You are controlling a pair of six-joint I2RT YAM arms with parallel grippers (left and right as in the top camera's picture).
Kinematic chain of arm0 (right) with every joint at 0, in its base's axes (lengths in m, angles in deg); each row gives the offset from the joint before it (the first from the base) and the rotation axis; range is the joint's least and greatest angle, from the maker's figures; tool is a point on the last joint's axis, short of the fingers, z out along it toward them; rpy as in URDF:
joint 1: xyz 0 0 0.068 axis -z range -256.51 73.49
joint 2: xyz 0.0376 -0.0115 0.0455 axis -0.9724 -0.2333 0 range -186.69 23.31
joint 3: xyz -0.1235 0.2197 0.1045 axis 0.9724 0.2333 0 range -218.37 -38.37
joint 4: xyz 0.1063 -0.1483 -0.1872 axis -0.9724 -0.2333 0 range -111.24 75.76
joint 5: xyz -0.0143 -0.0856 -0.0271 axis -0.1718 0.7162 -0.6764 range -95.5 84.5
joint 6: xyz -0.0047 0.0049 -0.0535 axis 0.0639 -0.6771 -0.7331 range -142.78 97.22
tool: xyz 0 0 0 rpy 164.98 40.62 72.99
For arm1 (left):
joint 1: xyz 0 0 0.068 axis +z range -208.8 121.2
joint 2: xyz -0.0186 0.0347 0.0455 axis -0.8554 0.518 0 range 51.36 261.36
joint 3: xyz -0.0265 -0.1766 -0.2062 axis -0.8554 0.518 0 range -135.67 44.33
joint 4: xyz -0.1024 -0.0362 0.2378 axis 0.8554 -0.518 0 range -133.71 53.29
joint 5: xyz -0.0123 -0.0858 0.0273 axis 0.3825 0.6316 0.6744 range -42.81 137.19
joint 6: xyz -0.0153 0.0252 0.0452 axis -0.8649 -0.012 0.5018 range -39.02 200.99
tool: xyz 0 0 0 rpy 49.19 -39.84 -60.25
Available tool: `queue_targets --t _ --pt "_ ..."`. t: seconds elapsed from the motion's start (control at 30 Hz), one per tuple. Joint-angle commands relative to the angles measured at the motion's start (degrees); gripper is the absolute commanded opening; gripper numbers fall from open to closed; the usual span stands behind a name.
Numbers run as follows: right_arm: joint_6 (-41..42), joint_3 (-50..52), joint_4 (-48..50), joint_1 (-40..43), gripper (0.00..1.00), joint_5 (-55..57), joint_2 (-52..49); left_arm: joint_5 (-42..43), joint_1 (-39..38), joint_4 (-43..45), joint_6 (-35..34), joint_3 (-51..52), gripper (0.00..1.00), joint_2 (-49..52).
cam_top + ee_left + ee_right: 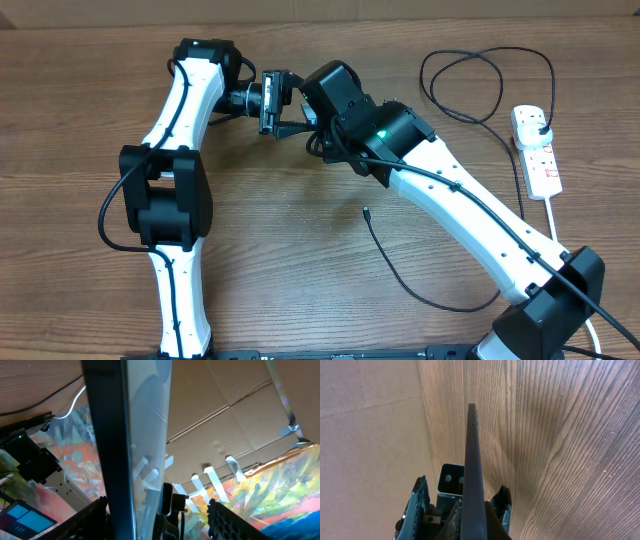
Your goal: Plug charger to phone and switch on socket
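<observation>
The phone (pixel 472 460) is held edge-on above the table, with my right gripper (pixel 462 485) shut on its lower part. In the left wrist view the phone (pixel 130 435) stands upright between the fingers of my left gripper (pixel 157 505). That gripper is open: one finger lies close to the dark rim, the other finger (pixel 225 520) is apart. From overhead, both grippers meet at the back centre and my left gripper (pixel 280 102) faces right. The charger (pixel 400 275) lies loose on the table with its tip (pixel 366 211) free. Its black plug (pixel 541 126) sits in the socket (pixel 540 160) at the right.
The charger cable makes a wide loop (pixel 480 70) at the back right, beside the socket. The socket's thick white cord (pixel 600 320) runs off the front right. My right arm (pixel 460 200) crosses the table diagonally over part of the cable.
</observation>
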Motion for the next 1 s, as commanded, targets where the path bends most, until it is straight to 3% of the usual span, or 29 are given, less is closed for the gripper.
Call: queue_targets --t 0.0,0.3,0.53,0.97 --pt "1.92 -0.44 0.74 -0.31 0.04 0.13 0.39 -0.39 -0.87 0.2 -0.42 -1.27 0.66 -0.11" --pt "1.92 -0.44 0.5 -0.31 0.04 0.13 0.39 -2.45 -0.9 0.22 -1.07 -1.27 0.61 -0.11" --pt "1.95 -0.44 0.37 -0.31 0.04 0.15 0.39 -2.43 -0.9 0.2 -2.12 -1.27 0.49 -0.11" --pt "1.95 -0.44 0.35 -0.31 0.04 -0.33 0.39 -2.51 -0.9 0.2 -2.1 -1.27 0.43 -0.11"
